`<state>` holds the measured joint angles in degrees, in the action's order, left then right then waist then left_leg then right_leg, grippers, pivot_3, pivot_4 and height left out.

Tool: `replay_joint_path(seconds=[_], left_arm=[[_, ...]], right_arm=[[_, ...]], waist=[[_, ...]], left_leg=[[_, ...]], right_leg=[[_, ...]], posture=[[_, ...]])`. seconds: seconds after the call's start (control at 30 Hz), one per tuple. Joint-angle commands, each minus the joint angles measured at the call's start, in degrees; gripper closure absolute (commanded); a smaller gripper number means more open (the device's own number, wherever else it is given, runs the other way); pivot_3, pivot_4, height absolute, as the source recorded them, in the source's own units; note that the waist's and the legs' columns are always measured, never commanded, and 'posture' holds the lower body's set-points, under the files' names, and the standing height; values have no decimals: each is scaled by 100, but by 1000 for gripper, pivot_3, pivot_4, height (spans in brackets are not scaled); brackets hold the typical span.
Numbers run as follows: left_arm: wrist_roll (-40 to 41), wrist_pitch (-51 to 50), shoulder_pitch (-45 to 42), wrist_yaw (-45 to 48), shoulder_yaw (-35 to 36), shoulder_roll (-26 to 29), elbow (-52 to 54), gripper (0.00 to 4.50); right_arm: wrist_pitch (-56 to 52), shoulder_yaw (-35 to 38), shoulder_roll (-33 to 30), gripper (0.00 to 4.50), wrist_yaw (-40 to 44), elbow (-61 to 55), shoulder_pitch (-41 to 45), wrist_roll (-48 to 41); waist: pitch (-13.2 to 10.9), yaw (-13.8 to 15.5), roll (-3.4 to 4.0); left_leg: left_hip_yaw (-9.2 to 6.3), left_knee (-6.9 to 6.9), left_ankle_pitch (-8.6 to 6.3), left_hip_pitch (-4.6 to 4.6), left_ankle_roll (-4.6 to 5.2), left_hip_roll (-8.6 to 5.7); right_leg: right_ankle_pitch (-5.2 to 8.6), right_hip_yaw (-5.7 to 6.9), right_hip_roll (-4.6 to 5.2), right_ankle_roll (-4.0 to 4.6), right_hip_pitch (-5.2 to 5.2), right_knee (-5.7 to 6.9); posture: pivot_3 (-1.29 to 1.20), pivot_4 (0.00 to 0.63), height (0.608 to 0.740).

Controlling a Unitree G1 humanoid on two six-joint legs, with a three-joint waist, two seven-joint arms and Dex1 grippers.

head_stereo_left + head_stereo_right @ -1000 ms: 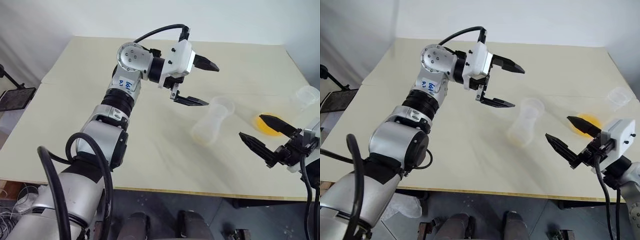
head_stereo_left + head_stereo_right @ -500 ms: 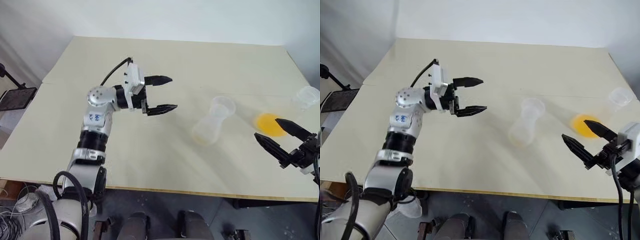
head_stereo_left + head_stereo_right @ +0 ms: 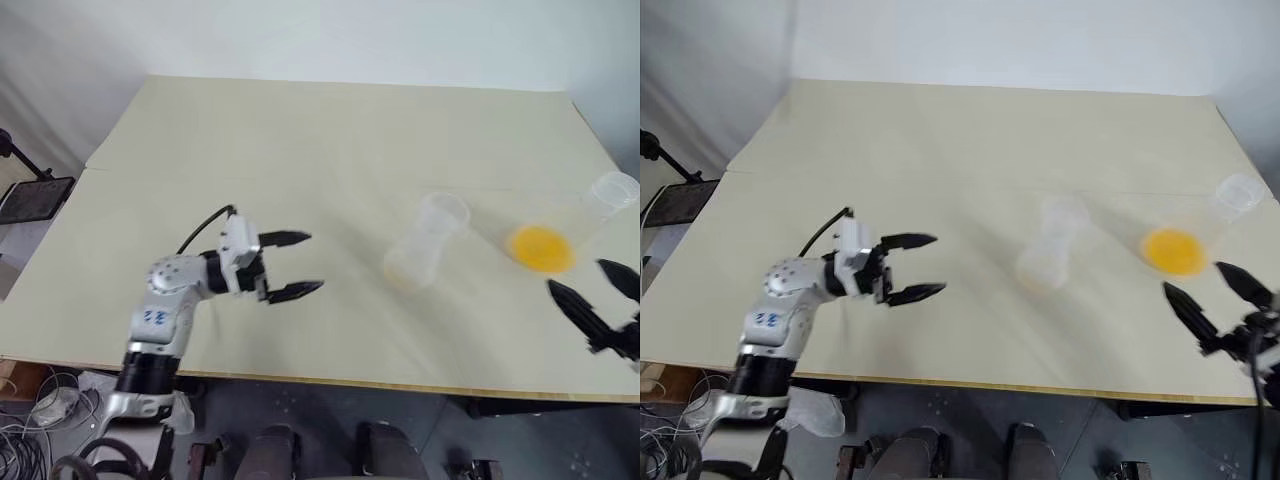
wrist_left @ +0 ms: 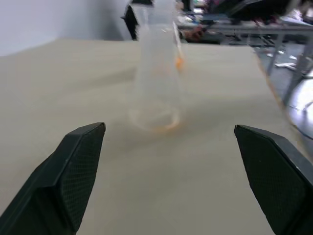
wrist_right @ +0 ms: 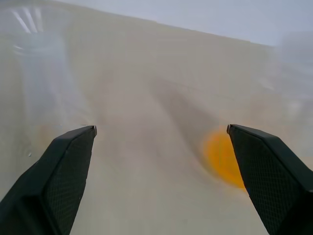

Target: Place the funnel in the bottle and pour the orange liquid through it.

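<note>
- The bench (image 3: 300, 150) is a pale cream slab with a faint seam across it and a wooden front edge; it sits in a corner of plain white walls.
- Past the bench's left edge stands a dark stand (image 3: 25, 195); below the front edge the floor is dark grey, with cables (image 3: 30, 440) at the lower left.
- The bottle (image 3: 425, 243) stands upright right of the bench's middle, clear, with a faint orange tint at its base.
- The orange liquid (image 3: 540, 248) shows as a round patch in a clear container (image 3: 585, 215) just right of the bottle, apart from it.
- The left claw (image 3: 290, 265) hovers over the front left of the bench, jaws wide and empty, pointing toward the bottle, well apart from it.
- The right claw (image 3: 600, 297) hangs at the front right, jaws wide and empty, near the liquid.
</note>
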<state>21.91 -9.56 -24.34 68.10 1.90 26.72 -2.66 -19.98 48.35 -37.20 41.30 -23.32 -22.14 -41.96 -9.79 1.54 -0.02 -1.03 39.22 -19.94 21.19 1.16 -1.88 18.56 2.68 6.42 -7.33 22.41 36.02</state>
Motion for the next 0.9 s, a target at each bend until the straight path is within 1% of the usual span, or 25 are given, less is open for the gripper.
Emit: replay_joint_path(seconds=[0.03,0.13,0.23,0.33,0.43,0.53,0.77,0.9], left_arm=[[315,19,-125,358,61,207,100,21],[400,31,-291,416,34,216,14,21],[409,72,-443,410,-39,150,-30,21],[452,55,-537,395,-46,101,-14,21],[503,-32,-576,377,-17,135,37,21],[499,-32,-542,375,-11,197,99,21],[581,-155,-357,203,62,298,417,21],[649,-235,-190,68,67,330,669,21]], right_arm=[[146,522,37,0,-47,-278,-201,-47],[245,538,82,0,-169,-107,-126,60],[226,243,-28,0,-396,282,192,349],[339,-77,-181,0,-435,712,773,550],[442,-356,-336,0,-381,1188,1251,781],[416,-690,-497,0,-516,1677,1752,1066],[624,-1254,-579,0,-705,2767,3169,1421],[803,-1581,-608,0,-761,3354,3795,1708]], waist=[[0,-2,0],[0,-14,0],[2,-20,3],[2,-35,4],[6,-48,13],[6,-46,12],[5,-34,15],[5,-43,15]], left_leg=[[0,0,0,0,0,0],[4,1,3,-14,6,-5],[2,0,3,-14,6,-5],[4,1,4,-12,6,-8],[12,-1,5,-10,5,-7],[11,-1,6,-9,5,-7],[8,0,9,-3,8,-10],[6,0,9,-1,8,-12]], right_leg=[[0,0,0,0,-3,-3],[0,-4,0,0,-19,-9],[0,-13,1,0,-16,-4],[0,-10,-2,0,-13,-3],[0,-3,-6,0,-1,5],[0,1,-8,0,-1,5],[0,6,-4,0,1,4],[0,7,0,-1,0,3]], posture=[[0,150,740],[0,150,740],[0,150,740],[0,150,740],[0,150,740],[0,150,740],[0,150,740],[0,150,740]])
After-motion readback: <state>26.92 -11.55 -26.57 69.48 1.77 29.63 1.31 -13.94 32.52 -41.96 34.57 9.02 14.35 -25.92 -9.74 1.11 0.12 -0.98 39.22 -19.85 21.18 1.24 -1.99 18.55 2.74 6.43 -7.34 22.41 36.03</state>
